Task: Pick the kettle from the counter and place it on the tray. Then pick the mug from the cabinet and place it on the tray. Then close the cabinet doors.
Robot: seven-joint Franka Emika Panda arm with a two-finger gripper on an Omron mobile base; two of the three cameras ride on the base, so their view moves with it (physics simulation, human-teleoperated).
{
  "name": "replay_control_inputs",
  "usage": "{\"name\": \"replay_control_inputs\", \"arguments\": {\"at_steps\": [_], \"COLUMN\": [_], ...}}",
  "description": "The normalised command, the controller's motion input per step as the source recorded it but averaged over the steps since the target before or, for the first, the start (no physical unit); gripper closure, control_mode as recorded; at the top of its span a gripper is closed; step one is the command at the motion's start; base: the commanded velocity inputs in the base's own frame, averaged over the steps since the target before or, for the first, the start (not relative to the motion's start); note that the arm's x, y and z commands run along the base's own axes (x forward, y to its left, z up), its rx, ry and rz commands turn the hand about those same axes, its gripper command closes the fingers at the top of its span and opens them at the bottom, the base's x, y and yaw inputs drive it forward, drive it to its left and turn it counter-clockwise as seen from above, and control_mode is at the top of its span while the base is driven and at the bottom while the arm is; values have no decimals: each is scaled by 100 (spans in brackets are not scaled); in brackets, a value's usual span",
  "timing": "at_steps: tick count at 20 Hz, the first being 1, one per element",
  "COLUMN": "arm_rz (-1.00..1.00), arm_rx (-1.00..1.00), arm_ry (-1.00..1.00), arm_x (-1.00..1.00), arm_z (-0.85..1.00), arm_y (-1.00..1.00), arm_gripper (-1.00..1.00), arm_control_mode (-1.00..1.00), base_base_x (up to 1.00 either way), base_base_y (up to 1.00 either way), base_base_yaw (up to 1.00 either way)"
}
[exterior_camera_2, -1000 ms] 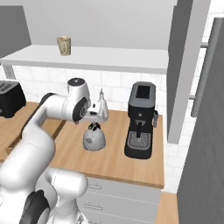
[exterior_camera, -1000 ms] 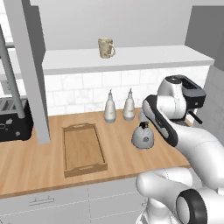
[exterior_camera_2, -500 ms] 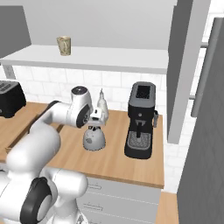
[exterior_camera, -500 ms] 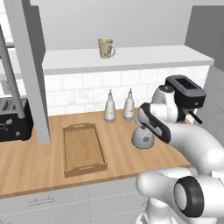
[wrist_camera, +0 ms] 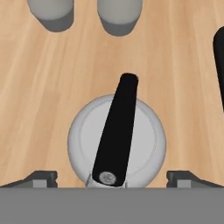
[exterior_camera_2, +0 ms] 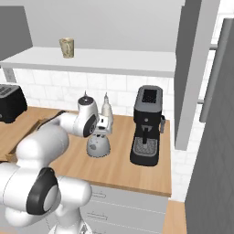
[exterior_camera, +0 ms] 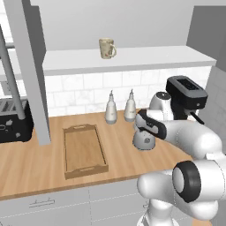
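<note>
White and bent low, your arm hung its gripper (wrist_camera: 112, 177) straight above the kettle (wrist_camera: 117, 141), jaws spread wide, gripping nothing.

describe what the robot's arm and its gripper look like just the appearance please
The arm is glossy white with rounded, bulbous links and dark grey to black bands and round caps at the joints. No cables show. The gripper has two small dark grey fingertips, flat and wedge-shaped.

My arm reaches forward and bends down at the wrist so my gripper (wrist_camera: 112, 178) points straight down at the counter, jaws spread wide, one fingertip (wrist_camera: 39, 177) out to each side with nothing clamped between them
</note>
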Motion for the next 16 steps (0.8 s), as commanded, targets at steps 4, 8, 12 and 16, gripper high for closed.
{"name": "replay_control_inputs", "arguments": {"at_steps": [4, 8, 12, 16], "arm_rz": [0, 0, 0, 0], "arm_rx": [0, 0, 0, 0], "arm_ry": [0, 0, 0, 0], "arm_x": [5, 0, 9, 8], "arm_z": [-3, 0, 0, 0], "arm_y": [0, 1, 0, 0], "arm_gripper": [100, 100, 100, 100], "arm_control_mode": [-100, -100, -100, -100], "base_base_x": [0, 0, 0, 0], "base_base_y": [0, 0, 0, 0], "base_base_yaw": [0, 0, 0, 0]}}
